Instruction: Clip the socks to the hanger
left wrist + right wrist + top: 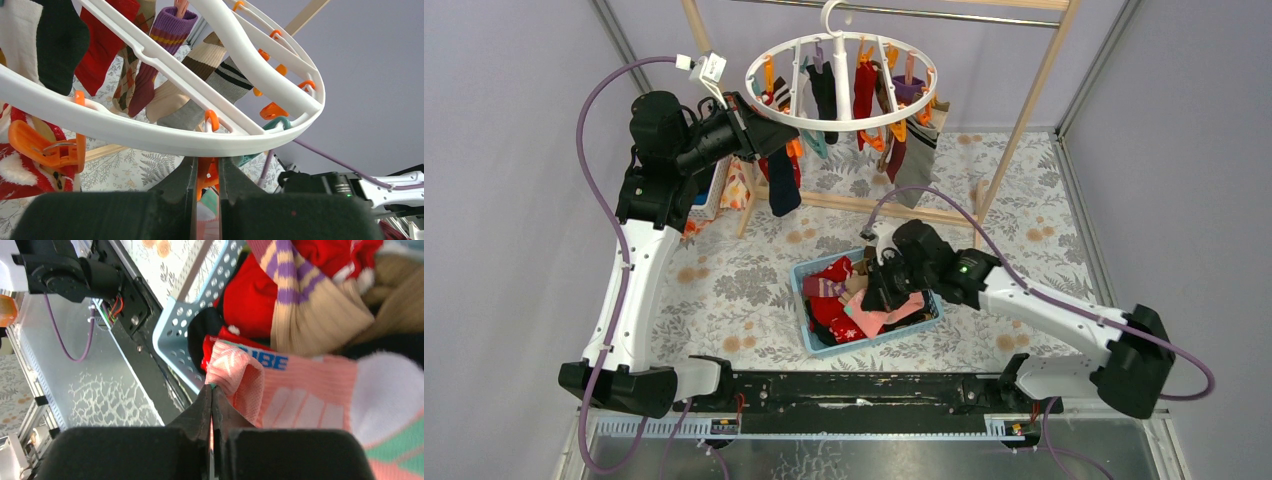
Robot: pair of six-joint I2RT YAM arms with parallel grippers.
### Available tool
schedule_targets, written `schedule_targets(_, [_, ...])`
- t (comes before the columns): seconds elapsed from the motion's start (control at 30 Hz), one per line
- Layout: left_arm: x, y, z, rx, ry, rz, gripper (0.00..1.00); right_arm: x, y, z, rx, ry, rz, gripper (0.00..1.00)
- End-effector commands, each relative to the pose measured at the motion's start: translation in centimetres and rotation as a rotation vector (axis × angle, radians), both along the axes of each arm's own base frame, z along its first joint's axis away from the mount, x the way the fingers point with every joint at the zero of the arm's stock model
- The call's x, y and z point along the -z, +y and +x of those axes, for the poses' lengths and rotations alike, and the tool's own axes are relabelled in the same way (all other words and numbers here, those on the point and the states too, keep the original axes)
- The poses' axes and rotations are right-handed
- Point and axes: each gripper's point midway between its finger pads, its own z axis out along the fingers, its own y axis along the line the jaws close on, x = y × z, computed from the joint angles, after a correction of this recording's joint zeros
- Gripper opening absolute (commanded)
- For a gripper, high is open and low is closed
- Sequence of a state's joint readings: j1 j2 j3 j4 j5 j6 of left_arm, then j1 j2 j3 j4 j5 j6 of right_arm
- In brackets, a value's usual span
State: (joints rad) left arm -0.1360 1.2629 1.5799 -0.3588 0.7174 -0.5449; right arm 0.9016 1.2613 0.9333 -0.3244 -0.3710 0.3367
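Observation:
The white ring hanger (841,80) hangs from the metal rod, with several socks (826,95) clipped to it. My left gripper (767,128) is at the ring's left rim. In the left wrist view it (206,162) sits just under the rim (150,135), shut on an orange clip (205,181). My right gripper (874,292) is low over the blue basket (802,300) of loose socks. It (211,390) is shut on the cuff of a pink sock (300,400) with white and green patches, which also shows in the top view (882,318).
The wooden rail frame (1024,120) stands at the back, its base bar (864,208) on the floral cloth. A white basket (716,195) with clothes sits behind the left arm. The black mounting rail (864,392) runs along the near edge.

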Motion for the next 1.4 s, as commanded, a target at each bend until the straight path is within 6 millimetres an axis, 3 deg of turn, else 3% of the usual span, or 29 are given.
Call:
schedule_targets(0.0, [-0.6,-0.2,-1.0,0.024,-0.032,0.009,0.00,-1.9,4.0,1.4,-0.064,-0.057,0.140,0.01])
schedule_targets(0.1, [-0.5,-0.1,-1.0,0.024,-0.032,0.015,0.00,0.2,4.2,1.7,-0.053,-0.015,0.094,0.32])
schedule_targets(0.17, [-0.3,-0.1,-1.0,0.023,-0.029,0.017,0.00,0.1,4.2,2.0,-0.022,-0.021,0.104,0.55])
schedule_targets(0.3, [-0.1,-0.1,-0.9,0.024,-0.024,0.018,0.00,-1.7,3.7,3.0,0.065,-0.086,0.156,0.71])
schedule_targets(0.43, [0.0,-0.2,-0.9,0.028,-0.020,0.014,0.00,-3.2,2.8,4.0,0.185,-0.107,0.185,0.75])
schedule_targets(0.53, [-0.1,-0.2,-1.0,0.031,-0.023,0.013,0.00,-3.0,1.1,4.6,0.316,-0.085,0.158,0.75])
schedule_targets(0.73, [-0.1,-0.3,-1.1,0.034,-0.023,0.013,0.00,-3.4,-0.4,3.4,0.382,-0.041,0.217,0.73])
schedule_targets(0.87, [0.0,-0.3,-1.1,0.035,-0.023,0.013,0.00,-4.2,1.2,0.4,0.183,-0.145,0.222,0.74])
schedule_targets(1.0, [-0.1,-0.3,-1.2,0.037,-0.023,0.011,0.00,-3.0,0.5,-0.8,-0.029,-0.418,0.032,0.75])
schedule_targets(1.03, [-0.1,-0.3,-1.2,0.037,-0.023,0.011,0.00,-2.7,0.2,-1.0,-0.082,-0.486,-0.019,0.78])
schedule_targets(1.07, [0.0,-0.3,-1.1,0.037,-0.021,0.013,0.00,-2.6,-0.1,-1.2,-0.139,-0.579,-0.056,0.93])
schedule_targets(1.1, [0.0,-0.3,-1.2,0.036,-0.024,0.016,0.00,-2.6,-0.1,-1.9,-0.211,-0.663,-0.062,0.99])
schedule_targets(1.2, [0.0,-0.2,-1.3,0.034,-0.027,0.023,0.00,-3.8,0.0,-3.5,-0.337,-0.862,0.024,1.00])
schedule_targets(1.3, [-0.2,-0.2,-1.3,0.033,-0.032,0.026,0.00,-4.0,0.3,-5.5,-0.497,-0.938,0.118,1.00])
schedule_targets(1.37, [-0.3,-0.2,-1.4,0.035,-0.032,0.025,0.00,-3.6,0.2,-5.0,-0.480,-0.938,0.086,1.00])
